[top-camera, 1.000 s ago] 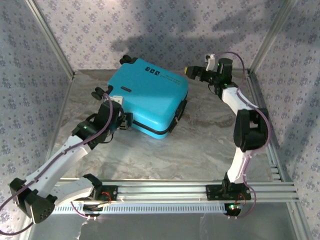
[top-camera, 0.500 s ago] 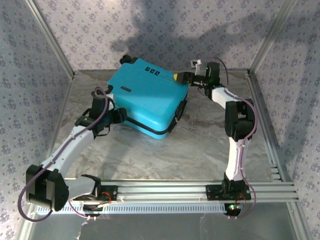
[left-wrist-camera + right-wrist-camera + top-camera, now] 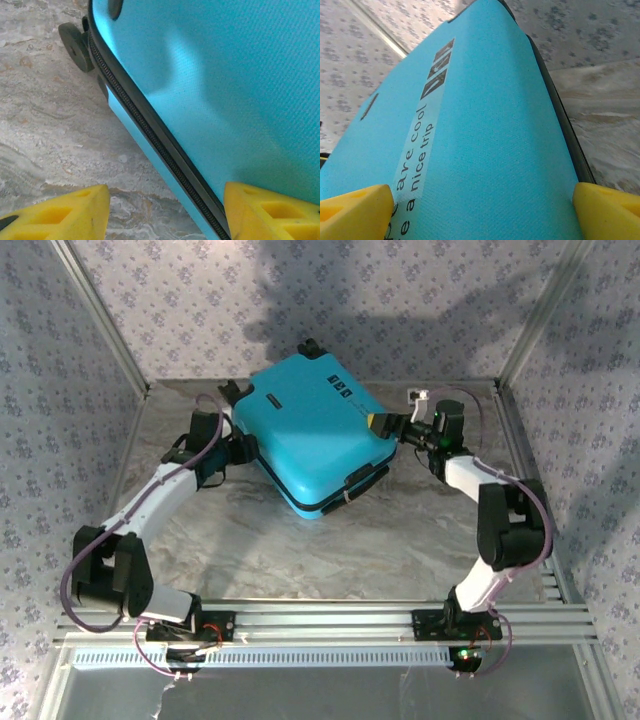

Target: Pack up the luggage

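The luggage [image 3: 320, 435] is a closed turquoise hard-shell suitcase lying flat at the back middle of the marble table, with its black wheels toward the back wall. My left gripper [image 3: 240, 448] is open at its left edge. In the left wrist view one yellow finger [image 3: 270, 210] lies over the shell [image 3: 225, 90] and the other hangs over the table, with the black zipper seam [image 3: 150, 135] between them. My right gripper [image 3: 382, 424] is open wide at the right corner. Its yellow fingertips [image 3: 355, 210] straddle the lettered shell [image 3: 485, 140].
Patterned cloth walls close the back and both sides. An aluminium rail [image 3: 530, 470] runs along the right edge and a rail bed [image 3: 330, 625] along the front by the arm bases. Bare marble table [image 3: 300, 550] lies in front of the suitcase. A wheel [image 3: 75, 42] juts from its side.
The suitcase has turned clockwise and shifted toward the back right. My left gripper moved back along its left side. My right gripper came forward and down onto the right corner.
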Robot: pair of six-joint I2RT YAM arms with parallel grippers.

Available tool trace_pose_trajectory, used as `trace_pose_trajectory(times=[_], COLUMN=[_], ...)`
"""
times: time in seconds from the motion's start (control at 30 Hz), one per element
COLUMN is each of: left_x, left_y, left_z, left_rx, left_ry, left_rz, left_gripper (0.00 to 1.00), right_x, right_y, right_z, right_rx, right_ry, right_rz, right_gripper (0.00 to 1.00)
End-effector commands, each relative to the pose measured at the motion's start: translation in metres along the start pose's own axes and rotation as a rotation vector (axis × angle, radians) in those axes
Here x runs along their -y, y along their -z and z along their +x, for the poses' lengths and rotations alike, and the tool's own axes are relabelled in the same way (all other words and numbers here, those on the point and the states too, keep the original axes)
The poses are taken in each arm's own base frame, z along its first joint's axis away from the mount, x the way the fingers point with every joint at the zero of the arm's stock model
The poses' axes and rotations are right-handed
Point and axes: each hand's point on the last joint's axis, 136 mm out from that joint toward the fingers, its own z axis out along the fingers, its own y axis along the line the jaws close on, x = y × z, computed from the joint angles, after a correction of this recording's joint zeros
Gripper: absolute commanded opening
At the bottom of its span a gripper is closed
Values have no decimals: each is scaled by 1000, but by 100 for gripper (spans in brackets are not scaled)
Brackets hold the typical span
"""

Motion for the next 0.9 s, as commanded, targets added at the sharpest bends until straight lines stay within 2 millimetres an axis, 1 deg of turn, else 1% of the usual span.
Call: trace_pose_trajectory(times=[0.0, 0.1, 0.17, 0.27, 0.33, 0.4, 0.5, 0.57, 0.63, 0.67, 0.77, 0.87], left_x=[15, 9, 7, 14, 23, 36, 62, 84, 104, 114, 137, 157], left_y=[3, 21, 36, 61, 73, 84, 97, 102, 102, 100, 94, 85], left_z=[-8, -12, -14, -16, -16, -16, -17, -16, -14, -12, -6, 0], left_rx=[12, 42, 63, 104, 128, 150, 178, 188, 186, 183, 168, 153], left_ry=[-20, -28, -49, -94, -129, -168, -238, -287, -327, -348, -399, -438], left_rz=[42, -32, -77, -124, -134, -132, -122, -92, -67, -55, -36, -24], left_gripper=[61, 63, 63, 64, 65, 66, 67, 68, 68, 68, 68, 68], right_x=[9, 16, 13, 0, -10, -19, -38, -51, -64, -69, -80, -85], right_y=[8, 35, 54, 83, 97, 108, 115, 117, 115, 113, 103, 90], right_z=[38, 12, -2, -10, -6, 9, 45, 74, 98, 113, 151, 174], right_rx=[-139, -77, -40, -19, -23, -46, -76, -90, -87, -94, -138, -185], right_ry=[5, 47, 86, 146, 180, 199, 221, 253, 289, 300, 325, 362], right_rz=[175, 355, 439, 508, 521, 521, 475, 453, 409, 379, 292, 251], right_gripper=[93, 93, 93, 92, 91, 89, 85, 83, 83, 82, 77, 70])
